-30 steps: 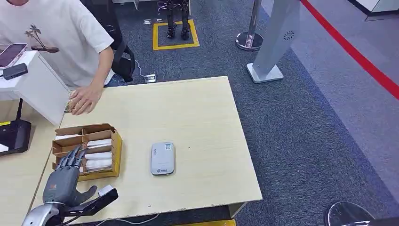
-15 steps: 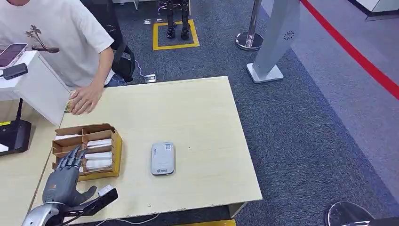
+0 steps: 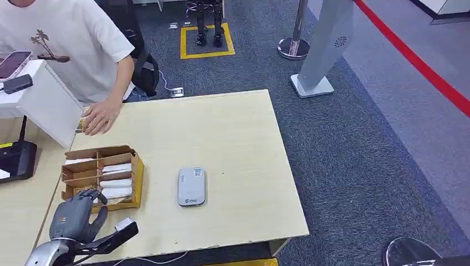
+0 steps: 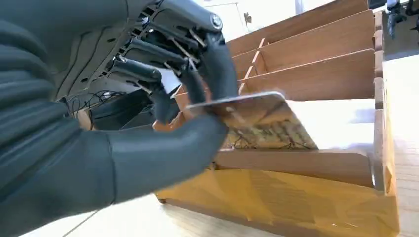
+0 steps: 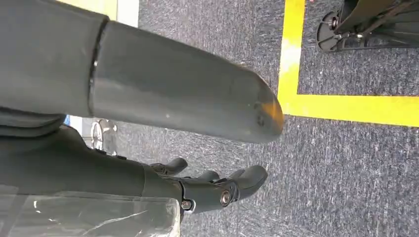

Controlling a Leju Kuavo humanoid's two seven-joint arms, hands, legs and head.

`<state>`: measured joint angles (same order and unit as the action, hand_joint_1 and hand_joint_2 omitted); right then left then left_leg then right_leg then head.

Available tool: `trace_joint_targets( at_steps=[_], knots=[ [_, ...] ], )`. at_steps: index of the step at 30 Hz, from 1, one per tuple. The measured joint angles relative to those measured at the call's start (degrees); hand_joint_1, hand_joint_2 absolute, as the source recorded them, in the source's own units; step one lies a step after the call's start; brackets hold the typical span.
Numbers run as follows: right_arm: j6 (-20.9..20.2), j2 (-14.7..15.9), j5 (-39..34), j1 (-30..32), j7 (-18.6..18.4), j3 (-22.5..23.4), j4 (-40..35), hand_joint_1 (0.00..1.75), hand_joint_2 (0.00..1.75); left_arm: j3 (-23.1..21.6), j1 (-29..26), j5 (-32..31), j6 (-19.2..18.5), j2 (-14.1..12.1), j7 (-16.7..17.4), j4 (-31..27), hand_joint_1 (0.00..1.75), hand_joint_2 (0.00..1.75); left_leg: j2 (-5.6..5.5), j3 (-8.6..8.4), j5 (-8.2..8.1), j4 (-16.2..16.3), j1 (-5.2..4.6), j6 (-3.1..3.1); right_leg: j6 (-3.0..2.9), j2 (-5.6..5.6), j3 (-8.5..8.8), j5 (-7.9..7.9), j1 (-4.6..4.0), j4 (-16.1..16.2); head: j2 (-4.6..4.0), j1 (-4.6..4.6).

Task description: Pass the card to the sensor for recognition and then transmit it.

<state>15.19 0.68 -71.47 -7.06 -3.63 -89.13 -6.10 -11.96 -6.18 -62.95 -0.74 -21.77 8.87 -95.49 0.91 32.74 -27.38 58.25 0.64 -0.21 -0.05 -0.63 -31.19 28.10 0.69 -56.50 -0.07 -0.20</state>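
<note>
A cardboard box with several compartments of white cards stands at the table's near left. My left hand is at the box's near edge with its fingers curled in. In the left wrist view this hand pinches one card between thumb and fingers, just above the box's nearest compartment. The grey card sensor lies flat on the table to the right of the box, apart from the hand. My right hand hangs over the carpet, fingers loose and holding nothing.
A person in a white shirt sits at the far left, one hand resting on the wooden table's far left corner. A white stand and a black device sit left of the box.
My left hand's fingers, earlier stretched out over the box, have curled in and closed on a card. The person and the sensor have not moved.
</note>
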Motion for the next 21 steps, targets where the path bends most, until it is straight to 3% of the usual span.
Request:
trace_joint_targets(
  at_steps=[16, 21],
  knots=[
    [-0.22, 0.0, -0.15, 0.01, 0.61, 0.02, 0.0, 0.0, 0.0, 0.0, 0.0, 1.25, 0.94, 0.0, -0.89, -0.02, 1.75, 1.75, 0.0, 0.0, 0.0, 0.0, 0.0, 0.0, 0.0, 0.0, 0.01, 0.0, 0.0, 0.0, 0.0, 0.0],
    [-0.39, 0.0, -0.37, 0.01, 0.76, 0.02, 0.0, 0.0, 0.0, 0.18, -0.01, -0.53, 5.29, 0.35, -1.33, -0.77, 1.75, 1.75, 0.0, 0.0, 0.0, 0.0, 0.0, 0.0, 0.0, 0.0, 0.01, 0.0, 0.0, 0.0, 0.0, 0.0]
  ],
)
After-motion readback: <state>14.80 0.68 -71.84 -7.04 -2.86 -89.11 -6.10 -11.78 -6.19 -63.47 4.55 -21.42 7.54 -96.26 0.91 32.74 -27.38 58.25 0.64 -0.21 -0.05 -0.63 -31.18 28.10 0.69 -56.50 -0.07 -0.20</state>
